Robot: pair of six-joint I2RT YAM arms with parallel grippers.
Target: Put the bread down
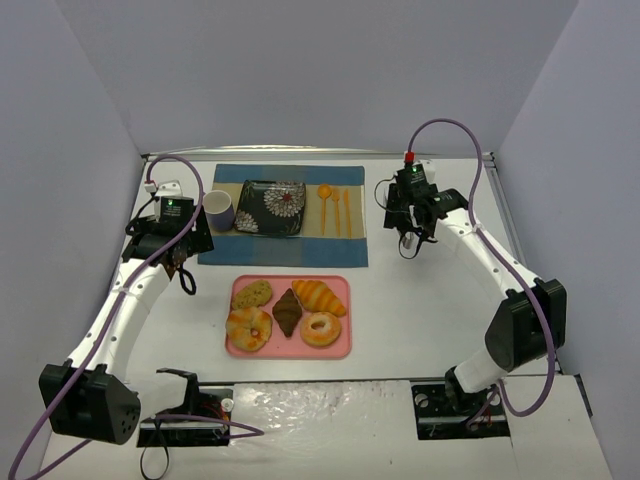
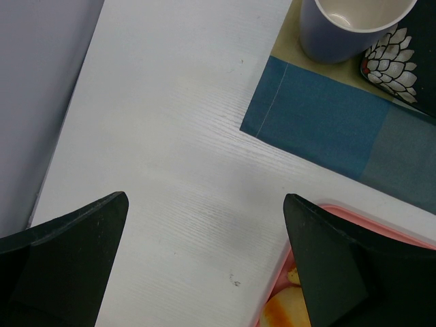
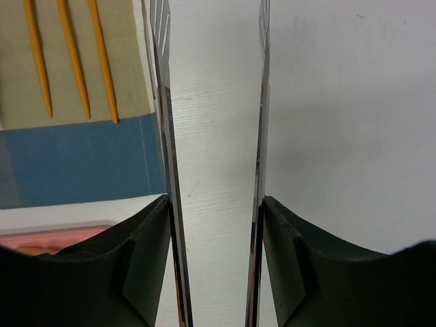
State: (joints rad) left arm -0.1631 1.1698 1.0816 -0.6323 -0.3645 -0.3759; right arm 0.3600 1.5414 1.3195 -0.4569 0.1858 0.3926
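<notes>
The bread, a golden-orange croissant (image 1: 318,296), lies at the back right of a pink tray (image 1: 345,350). With it are a dark brown pastry (image 1: 287,312), two ring donuts and a greenish cookie. My left gripper (image 1: 185,272) is open and empty above bare table left of the tray; in the left wrist view (image 2: 206,197) the tray's rim (image 2: 381,221) shows by the right finger. My right gripper (image 1: 409,240) is just right of the placemat. In the right wrist view (image 3: 216,201) its fingers press on metal tongs (image 3: 163,136), whose two blades stand apart with nothing between them.
A blue placemat (image 1: 283,250) at the back holds a dark floral plate (image 1: 272,208), a lilac cup (image 1: 219,210) and orange cutlery (image 1: 335,208). Grey walls close in the table on three sides. The cup (image 2: 351,27) and the placemat's corner (image 2: 320,122) show in the left wrist view.
</notes>
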